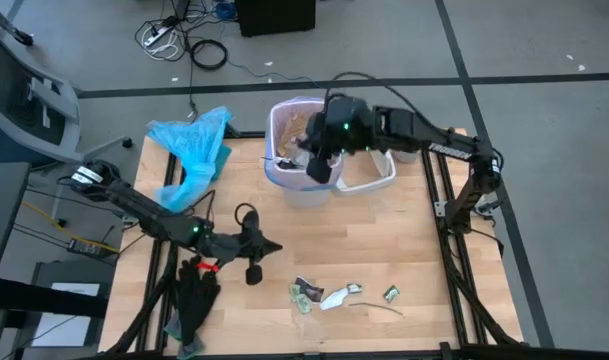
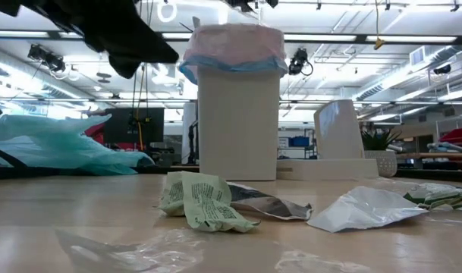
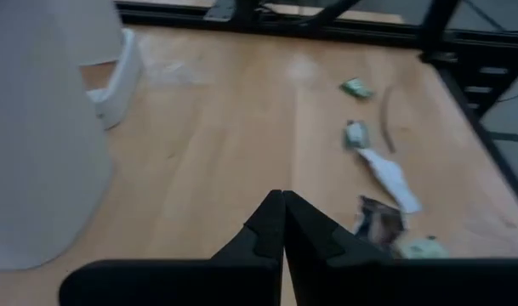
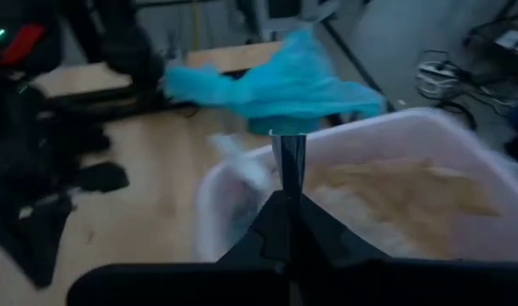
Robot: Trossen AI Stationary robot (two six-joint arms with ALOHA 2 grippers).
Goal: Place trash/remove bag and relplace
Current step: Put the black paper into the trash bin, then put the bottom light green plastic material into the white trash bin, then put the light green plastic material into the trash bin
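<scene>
The right arm's fingers (image 4: 288, 212) are pressed together over the bin (image 1: 296, 150), pinching a thin dark strip (image 4: 288, 157) that stands up from their tips, with the pale bag (image 4: 395, 183) lining the bin just beyond them. The left arm's fingers (image 3: 282, 225) are closed on nothing above the bench (image 3: 241, 127); the scraps of trash (image 3: 386, 183) lie ahead of their tips and to one side

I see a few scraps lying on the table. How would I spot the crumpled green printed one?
Start at the white bin standing at the back of the wooden table. In front of it lies a cluster of scraps, and the green wrapper is the one nearest the left arm's side. Its neighbours are a dark foil wrapper and a plain white scrap.
</scene>
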